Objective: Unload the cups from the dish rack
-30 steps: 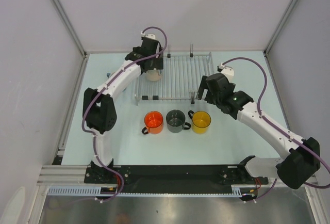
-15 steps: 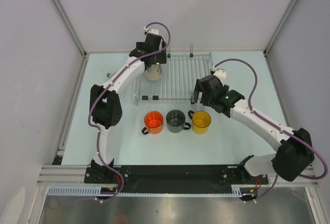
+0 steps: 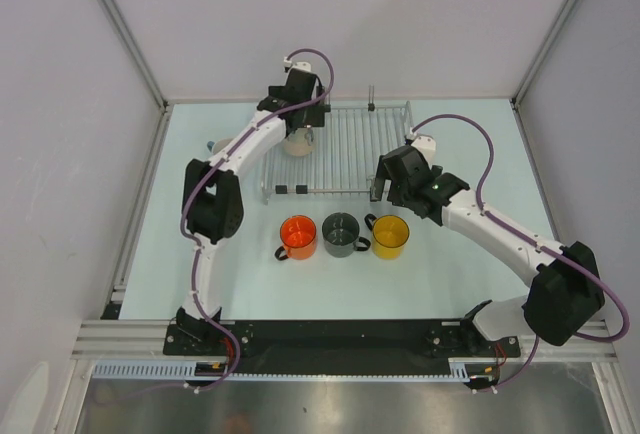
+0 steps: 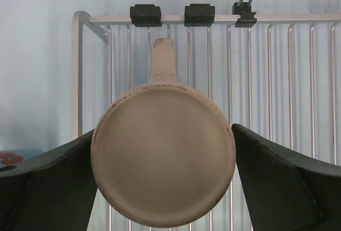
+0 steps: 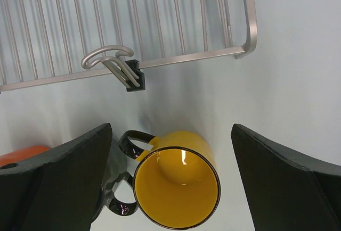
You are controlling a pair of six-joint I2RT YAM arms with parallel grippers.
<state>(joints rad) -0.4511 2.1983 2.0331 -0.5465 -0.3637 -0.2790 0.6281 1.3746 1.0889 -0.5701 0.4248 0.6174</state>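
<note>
The left gripper (image 4: pixel 164 135) stands spread wide, grasping nothing. Its two dark fingers (image 4: pixel 48 188) flank a cream-beige ceramic mug (image 4: pixel 163 154). The mug fills the gap so closely that I cannot tell whether either pad touches its wall.

The mug shows a flat round face to the left wrist camera, apparently its base, so it likely sits upside down on the bars. Its handle (image 4: pixel 162 60) runs straight out between the fingers, toward the rail carrying the two black clips (image 4: pixel 145 14). That is the relation the coming move depends on. The closing line of the fingers crosses the mug's round body at right angles to the handle, so a squeeze should meet the wall on both sides and miss the handle.

The mug sits at the far left of the flat silver wire dish rack (image 3: pixel 360 144), which rests on the pale table (image 3: pixel 450 274).

The right gripper (image 5: pixel 171 130) is also fully released and empty. It hangs above a glossy yellow mug (image 5: pixel 178 186), which stands upright on the table just off the rack's near rail. A dark grey mug (image 3: pixel 341 233) and an orange mug (image 3: pixel 298 236) stand in a row beside it. The left arm is clearly the nearer to the mug on the rack.
</note>
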